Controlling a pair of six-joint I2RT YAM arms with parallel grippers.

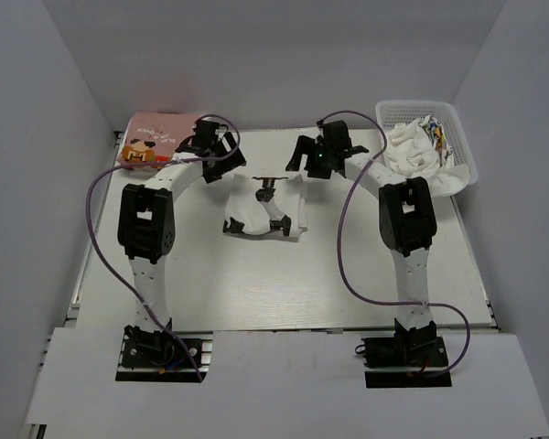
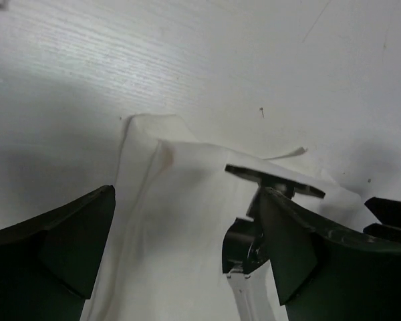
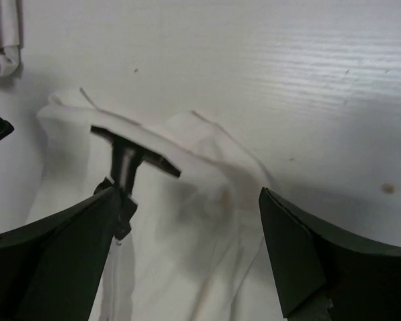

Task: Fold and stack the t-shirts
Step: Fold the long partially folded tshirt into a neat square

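A white t-shirt [image 1: 265, 212] lies bunched and partly folded at the table's middle. It also shows in the left wrist view [image 2: 167, 221] and in the right wrist view [image 3: 207, 227]. A pink t-shirt [image 1: 156, 137] with an orange-brown cartoon print lies folded at the far left. My left gripper [image 1: 221, 163] is open and empty over the white shirt's far left corner [image 2: 187, 257]. My right gripper [image 1: 305, 157] is open and empty over its far right corner [image 3: 187, 257].
A black T-shaped figure on a white stem [image 1: 267, 189] is printed on the white shirt, between both grippers [image 2: 274, 179] [image 3: 130, 150]. A white lattice basket [image 1: 461, 139] at the far right holds white cloth and a coloured piece. White walls close in the table.
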